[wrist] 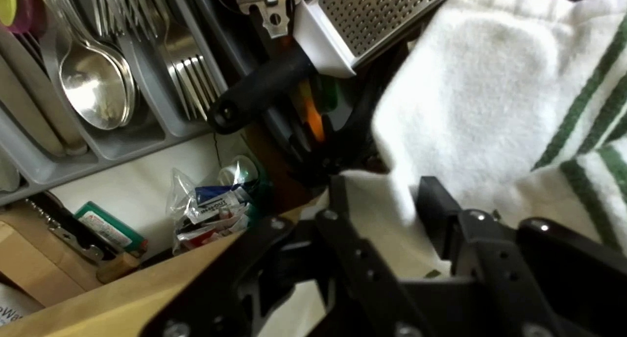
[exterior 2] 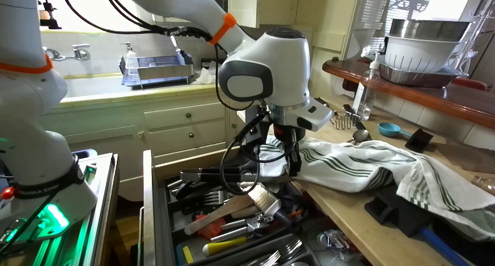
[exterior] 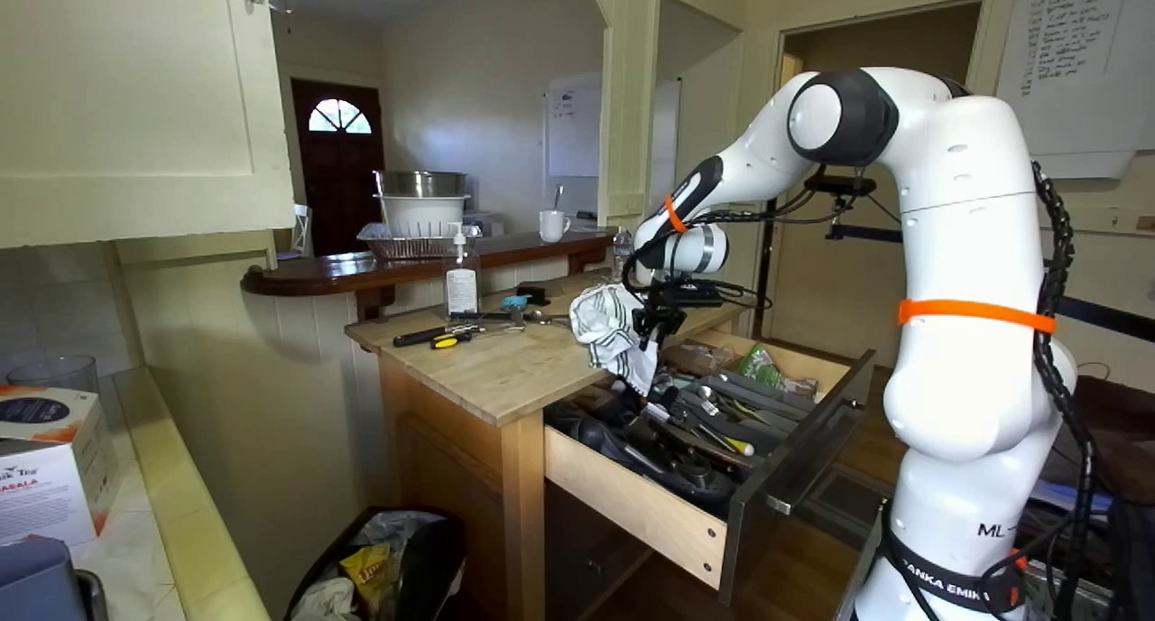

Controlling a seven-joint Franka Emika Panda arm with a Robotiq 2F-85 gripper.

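My gripper (wrist: 384, 195) has its two black fingers apart, with a fold of a white towel with green stripes (wrist: 465, 82) between them. The towel also shows in both exterior views (exterior: 603, 319) (exterior 2: 348, 157), lying on the wooden counter and hanging over its edge toward the open drawer (exterior: 632, 504). The gripper also shows in both exterior views (exterior: 657, 332) (exterior 2: 275, 163), pointing down at the counter edge beside the drawer. A metal grater with a black handle (wrist: 382, 18) lies in the drawer near the fingers. Whether the fingers press on the cloth cannot be seen.
The drawer holds a grey cutlery tray (wrist: 142, 82), a yellow-handled tool (exterior 2: 226, 245) and bagged packets (wrist: 218, 212). The wooden counter (exterior: 505, 368) bears a pump bottle (exterior: 462, 282), a teal scoop (exterior 2: 390, 129) and a blue-handled black tool (exterior 2: 400, 212) partly under the towel.
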